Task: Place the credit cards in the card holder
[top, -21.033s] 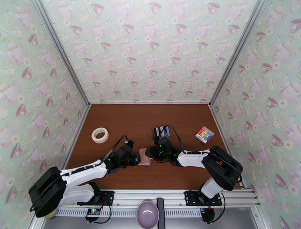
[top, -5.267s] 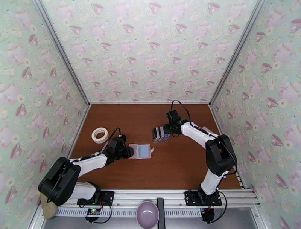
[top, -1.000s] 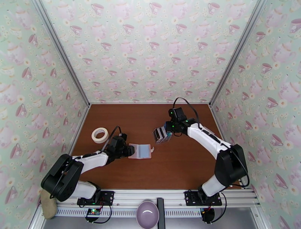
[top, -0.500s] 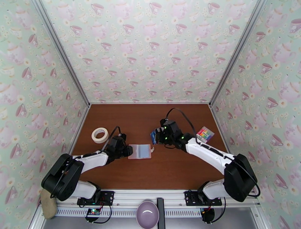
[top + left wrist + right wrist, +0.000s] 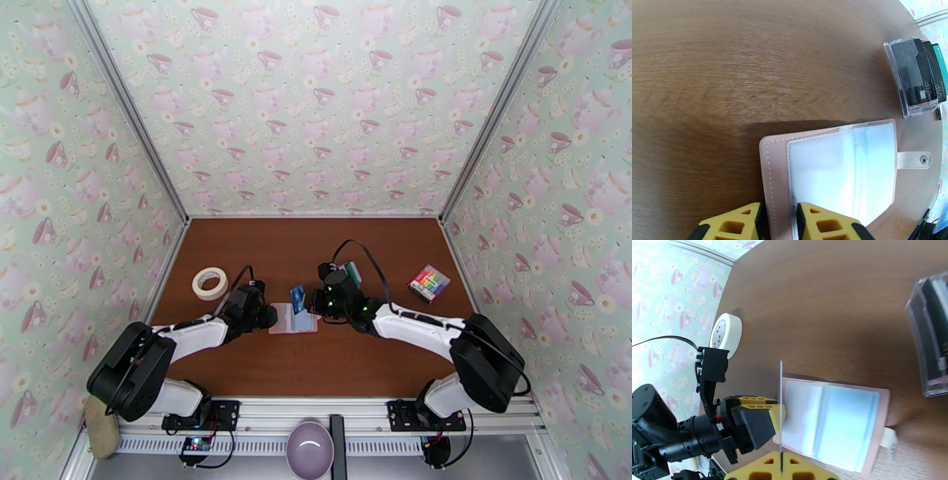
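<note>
From above: holds a blue card [image 5: 297, 298] tight in the right claw [image 5: 303, 301], just over the open holder [image 5: 294, 323] on the table [image 5: 371, 355]. Straddles the holder's left edge with the left claw [image 5: 267, 315]. Could miss the slot and skid off the shiny sleeve if the card comes down crooked. Could drag the holder along too if the left claw slips off.

From the left wrist: has the pink edge between open yellow fingers [image 5: 821, 223]. Lies flat and open, long side running left to right, tab [image 5: 914, 160] pointing right, on the stand's side.

From the right wrist: stands the card on its thin edge, long way seeming to point out from the claw, over the holder's left half.
</note>
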### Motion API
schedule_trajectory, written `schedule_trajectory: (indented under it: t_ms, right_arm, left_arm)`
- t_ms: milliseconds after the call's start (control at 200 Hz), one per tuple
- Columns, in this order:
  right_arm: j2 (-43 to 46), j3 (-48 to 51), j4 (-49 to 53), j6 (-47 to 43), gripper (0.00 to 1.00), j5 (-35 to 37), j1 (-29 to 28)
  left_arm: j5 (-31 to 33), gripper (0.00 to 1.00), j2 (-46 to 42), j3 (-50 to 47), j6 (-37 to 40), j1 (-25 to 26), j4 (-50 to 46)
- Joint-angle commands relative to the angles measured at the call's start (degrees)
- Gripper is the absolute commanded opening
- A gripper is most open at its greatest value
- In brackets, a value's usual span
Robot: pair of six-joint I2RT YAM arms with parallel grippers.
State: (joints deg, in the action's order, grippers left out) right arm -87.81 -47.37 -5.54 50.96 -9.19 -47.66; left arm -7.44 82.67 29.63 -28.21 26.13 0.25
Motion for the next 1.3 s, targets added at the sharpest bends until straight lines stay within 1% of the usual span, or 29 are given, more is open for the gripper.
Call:
schedule_trajectory:
  t_ms: [0, 255, 406, 611, 896, 1297]
  right_arm:
    - [-1.38, 2.59, -6.49, 3.39, 0.0, 1.75, -0.94]
    - [-4.79, 7.18, -15.48, 5.71, 0.0, 1.63, -2.51]
    - [-5.85, 9.15, -17.95, 6.14, 0.0, 2.59, -2.65]
    - [-7.89, 11.03, -21.94, 7.35, 0.0, 2.34, -2.77]
    - [-10.62, 12.3, -26.36, 9.12, 0.0, 2.26, -2.75]
    - [-12.95, 13.1, -28.78, 10.12, 0.0, 2.07, -2.75]
  left_arm:
    - [2.22, 0.29, 1.18, 1.46, 1.07, 0.71, -2.95]
    - [5.95, 0.28, 1.83, 2.76, 1.58, 2.82, -5.34]
    - [7.08, 0.24, 2.4, 3.33, 1.66, 3.64, -6.09]
    - [8.3, 0.24, 2.92, 3.73, 1.66, 4.19, -6.83]
    - [7.84, 0.23, 3.94, 3.95, 1.45, 4.45, -6.54]
    - [7.0, 0.23, 4.24, 3.95, 1.22, 4.47, -6.21]
